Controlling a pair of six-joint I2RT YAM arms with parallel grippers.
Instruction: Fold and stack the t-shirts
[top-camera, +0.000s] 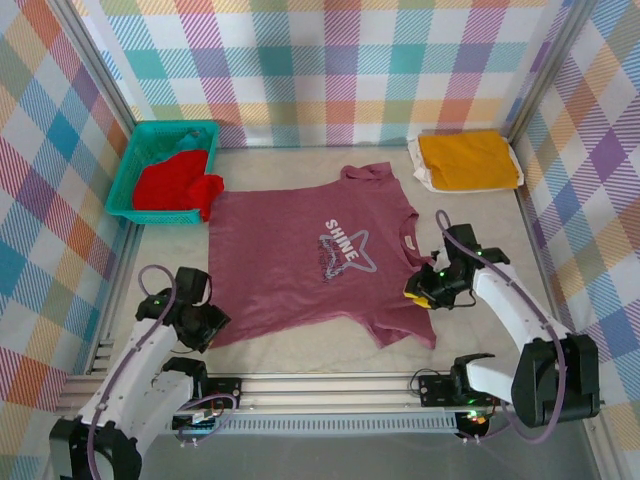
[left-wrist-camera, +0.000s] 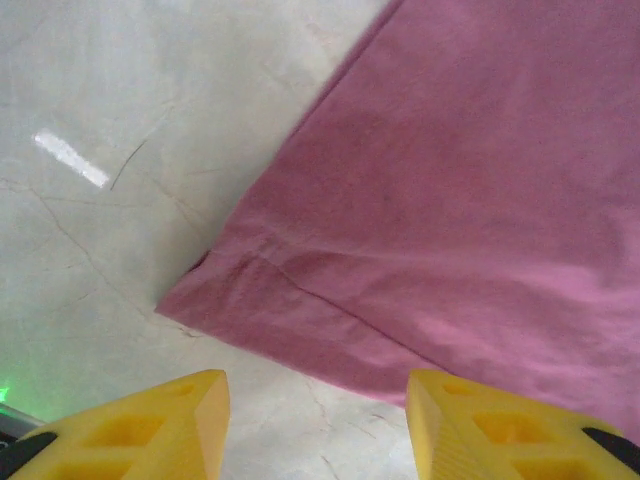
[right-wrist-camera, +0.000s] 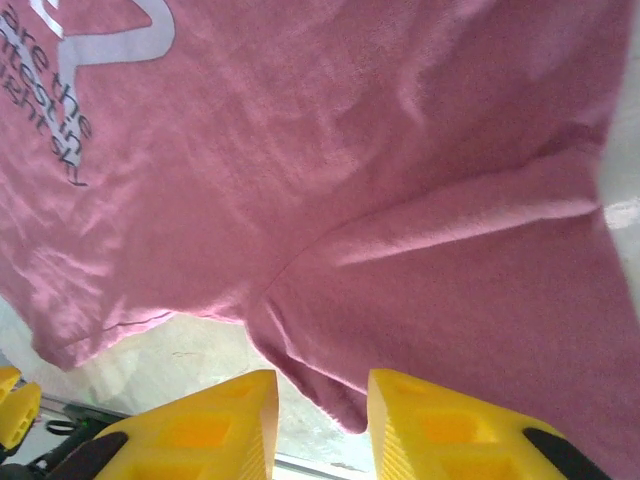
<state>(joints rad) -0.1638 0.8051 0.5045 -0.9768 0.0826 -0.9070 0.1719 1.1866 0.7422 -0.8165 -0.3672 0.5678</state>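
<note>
Lying flat and print-up in the middle of the pale table (top-camera: 300, 365), a maroon t-shirt (top-camera: 290, 260) with a whitish star and the word SHINE sits between the two arms. The left gripper (left-wrist-camera: 315, 382) hovers at the shirt's near-left hem corner, its yellow fingers (left-wrist-camera: 165, 420) parted with nothing between them; the corner lies just beyond the tips. At the shirt's right edge, the right gripper (right-wrist-camera: 322, 378) is also parted. A rumpled fold of maroon cloth dips toward the gap but is not pinched. At the far left, a bright red t-shirt (top-camera: 175, 185) spills over the right rim of a teal plastic basket (top-camera: 150, 135). In the far right corner, a folded yellow-orange t-shirt (top-camera: 468, 160) rests on something whitish.
</note>
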